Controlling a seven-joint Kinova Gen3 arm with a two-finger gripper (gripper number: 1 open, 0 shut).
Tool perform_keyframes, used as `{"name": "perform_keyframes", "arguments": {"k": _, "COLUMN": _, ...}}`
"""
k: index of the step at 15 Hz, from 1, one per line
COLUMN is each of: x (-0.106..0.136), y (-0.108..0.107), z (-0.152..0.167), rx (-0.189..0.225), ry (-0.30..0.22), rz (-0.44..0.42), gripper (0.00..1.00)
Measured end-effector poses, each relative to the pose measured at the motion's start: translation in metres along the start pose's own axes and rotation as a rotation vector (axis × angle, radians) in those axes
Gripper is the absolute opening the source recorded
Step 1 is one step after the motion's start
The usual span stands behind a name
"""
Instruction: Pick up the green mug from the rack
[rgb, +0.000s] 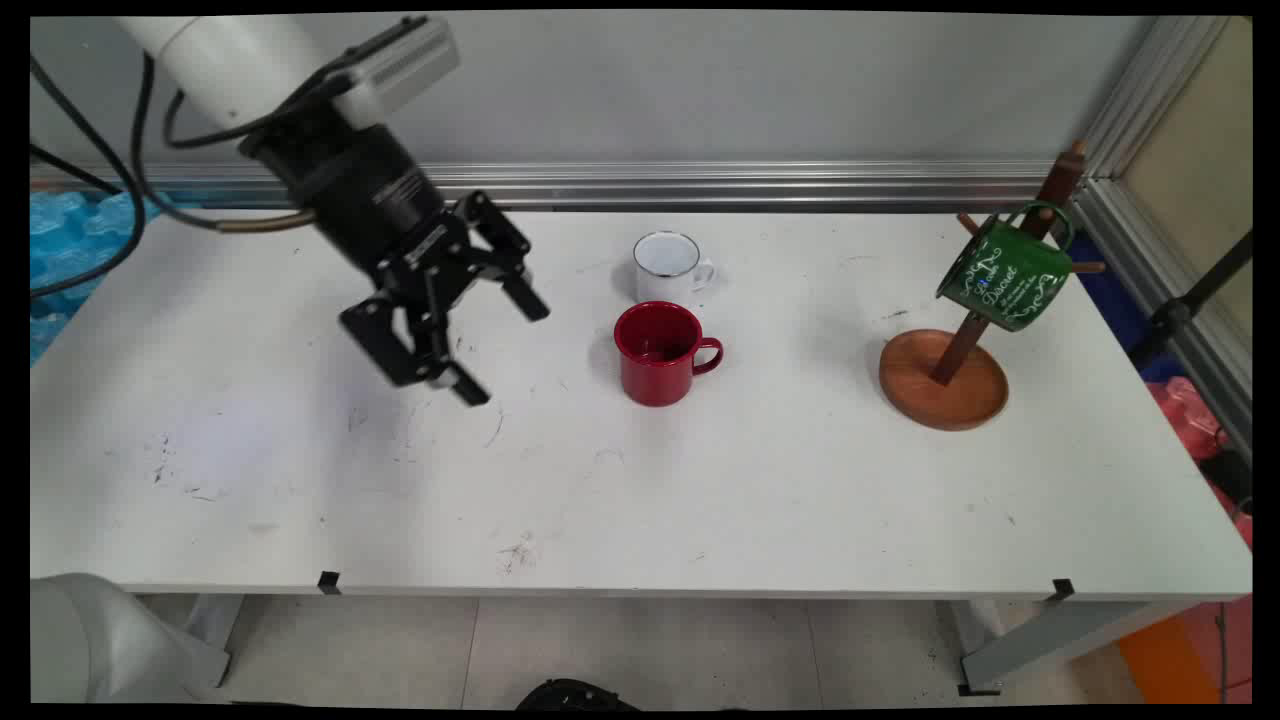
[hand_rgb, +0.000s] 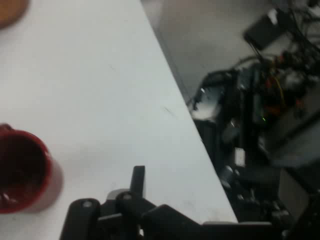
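A red mug (rgb: 660, 352) stands upright just right of the raised, open-fingered gripper (rgb: 505, 345), handle pointing right; a white mug (rgb: 668, 266) sits close behind it.

Main view is bright and even, lit from overhead, with soft shadows under the gripper (rgb: 505, 345) and beside the red mug (rgb: 659, 353). Hand view is dimmer and blurry all over, table (hand_rgb: 100, 90) pretty washed out.

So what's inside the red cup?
The red cup looks empty: only its dark red inner wall and some of the bottom show. The near rim hides the rest of the bottom. The white cup stands right behind it.
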Motion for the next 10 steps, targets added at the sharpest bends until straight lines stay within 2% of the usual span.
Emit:
{"name": "perform_keyframes", "arguments": {"k": 6, "x": 0.018, "y": -0.035, "z": -0.007, "rx": 0.095, "ry": 0.112, "rz": -0.078, "gripper": 1.00}}
{"name": "perform_keyframes", "arguments": {"k": 10, "x": 0.027, "y": -0.054, "z": -0.006, "rx": 0.127, "ry": 0.170, "rz": -0.108, "gripper": 1.00}}
